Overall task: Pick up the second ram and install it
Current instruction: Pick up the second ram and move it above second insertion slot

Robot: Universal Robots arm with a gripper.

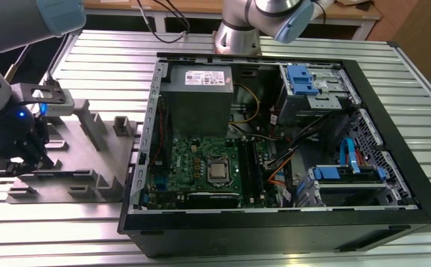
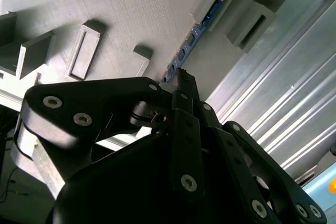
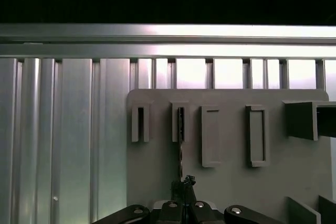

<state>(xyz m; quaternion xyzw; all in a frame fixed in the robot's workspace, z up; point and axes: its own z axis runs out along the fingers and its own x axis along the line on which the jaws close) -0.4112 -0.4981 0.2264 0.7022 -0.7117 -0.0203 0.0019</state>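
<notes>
Blue second ram (image 2: pixel 192 39) on edge in grey holder (image 2: pixel 131 3), hand (image 2: pixel 180 78) clamped on its end.

A grey fixture plate (image 1: pixel 74 161) with raised slotted holders lies directly beneath the gripper (image 3: pixel 184 183), resting on a ribbed aluminium table (image 1: pixel 104 55). Well apart from the gripper lies an open computer case (image 1: pixel 275 222) containing a green motherboard (image 1: pixel 193 161), a grey power supply (image 1: pixel 197 105) and blue drive brackets (image 1: pixel 298 78).

You had bright, even light in the exterior view. In the first wrist view the table rails (image 3: pixel 173 40) beyond the gripper (image 3: pixel 184 184) glared almost white, with blackness past them. In the second wrist view the gripper's links lay in deep shadow against the pale fixture (image 2: pixel 121 14).
</notes>
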